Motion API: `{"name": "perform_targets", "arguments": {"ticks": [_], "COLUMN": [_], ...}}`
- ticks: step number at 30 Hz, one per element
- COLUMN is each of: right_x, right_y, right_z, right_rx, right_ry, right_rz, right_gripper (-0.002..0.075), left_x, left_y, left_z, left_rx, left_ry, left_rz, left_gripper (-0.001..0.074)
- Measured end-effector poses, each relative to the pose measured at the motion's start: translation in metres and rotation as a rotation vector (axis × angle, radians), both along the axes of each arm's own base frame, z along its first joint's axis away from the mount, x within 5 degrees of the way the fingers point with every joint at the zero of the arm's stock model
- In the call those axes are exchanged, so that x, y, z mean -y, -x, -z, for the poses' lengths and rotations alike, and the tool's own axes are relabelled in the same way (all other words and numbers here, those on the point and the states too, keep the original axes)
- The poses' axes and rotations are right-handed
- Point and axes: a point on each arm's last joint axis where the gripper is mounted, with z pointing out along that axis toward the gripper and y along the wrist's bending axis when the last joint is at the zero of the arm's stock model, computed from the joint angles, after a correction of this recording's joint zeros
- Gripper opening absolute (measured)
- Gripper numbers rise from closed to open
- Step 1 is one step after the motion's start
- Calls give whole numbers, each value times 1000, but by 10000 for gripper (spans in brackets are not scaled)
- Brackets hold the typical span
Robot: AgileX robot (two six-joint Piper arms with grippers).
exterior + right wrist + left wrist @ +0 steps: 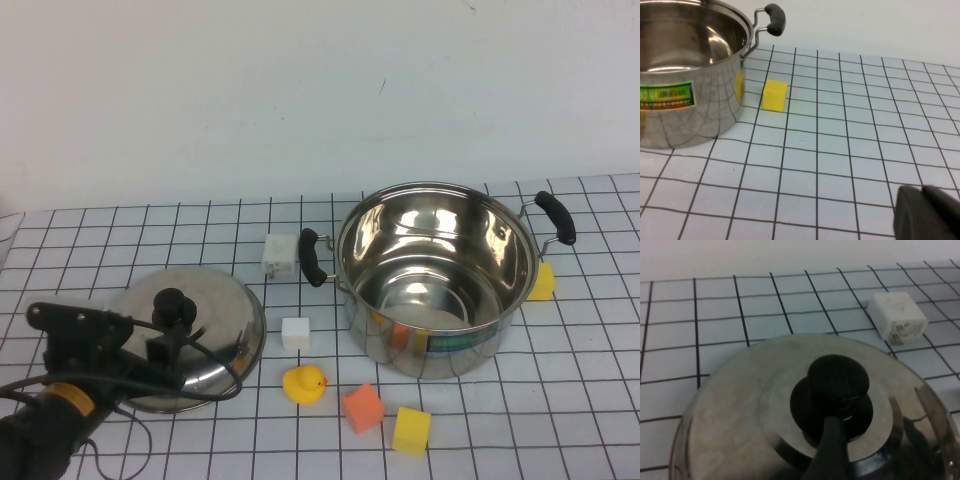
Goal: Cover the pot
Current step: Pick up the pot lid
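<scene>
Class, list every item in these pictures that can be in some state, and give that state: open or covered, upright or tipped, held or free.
Pot: upright, uncovered, nothing inside.
Lid: flat on the table, knob up, left of the pot.
Left gripper: at the lid's knob.
Right gripper: raised over the table right of the pot, holding nothing visible.
Rubber duck: upright, free.
</scene>
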Motion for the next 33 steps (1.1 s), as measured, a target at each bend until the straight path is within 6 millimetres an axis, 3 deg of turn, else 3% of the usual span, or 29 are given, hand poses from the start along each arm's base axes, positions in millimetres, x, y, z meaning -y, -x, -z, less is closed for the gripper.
{"name": "perform_targets", "arguments": {"ticks": [6,25,33], "right_x": [0,0,0], "right_y": [0,0,0], "right_z": [0,0,0], "right_rx": [0,0,0], "right_ry": [0,0,0], "right_rz": [0,0,0], "right_gripper": [9,9,9], "left_x": [2,0,14], "left_y": [-15,-58,-70], "left_z": [22,32,41], "left_rx": [-34,37,45], "left_ry": [-15,-12,-11], "left_rz": [24,-27,-23], "left_gripper": [557,563,564]}}
